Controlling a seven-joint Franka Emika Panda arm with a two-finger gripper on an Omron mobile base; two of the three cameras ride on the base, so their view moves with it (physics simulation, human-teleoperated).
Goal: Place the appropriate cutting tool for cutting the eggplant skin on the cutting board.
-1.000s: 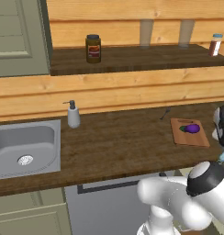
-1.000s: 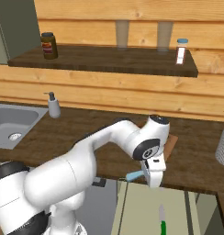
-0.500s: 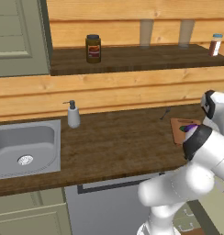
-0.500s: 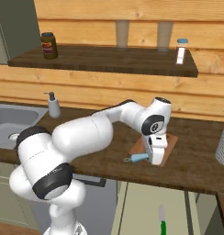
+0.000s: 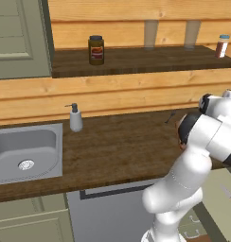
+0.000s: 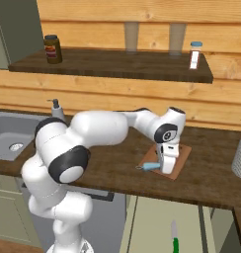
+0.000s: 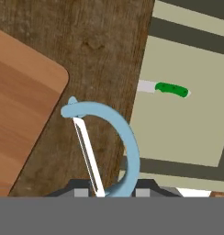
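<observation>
Several things crowd your working area, so note them first. Along the top of the right base view you have a dark shelf (image 6: 142, 66) carrying a brown jar (image 6: 52, 48) at upper left and a small white bottle (image 6: 194, 54) at upper right. At the left edge sits the grey sink (image 6: 9, 138), with a soap dispenser (image 6: 57, 109) just to the right of it on the counter (image 6: 112, 163). A grey canister (image 6: 239, 155) stands at the far right edge. Down at the bottom centre, a green-handled knife (image 6: 174, 239) lies in the open drawer (image 6: 162, 222) below the counter.

You see the cutting board (image 6: 167, 160) right of centre, on the counter and near its front edge. The arm covers much of it, and you cannot make out the eggplant on it from these pictures.

Your arm sweeps from the lower left in a wide arc across the middle of that view, wrist bent so the hand points straight down at the board's near right corner. The gripper (image 6: 162, 165) is clamped on a light blue peeler (image 6: 151, 166), whose handle sticks out leftward. In the hand view, the peeler (image 7: 107, 147) rises from the bottom centre between the fingertips, its blade over bare counter just beside the board's rounded corner (image 7: 58, 73), not over the board. The knife (image 7: 166, 88) shows at right there.
</observation>
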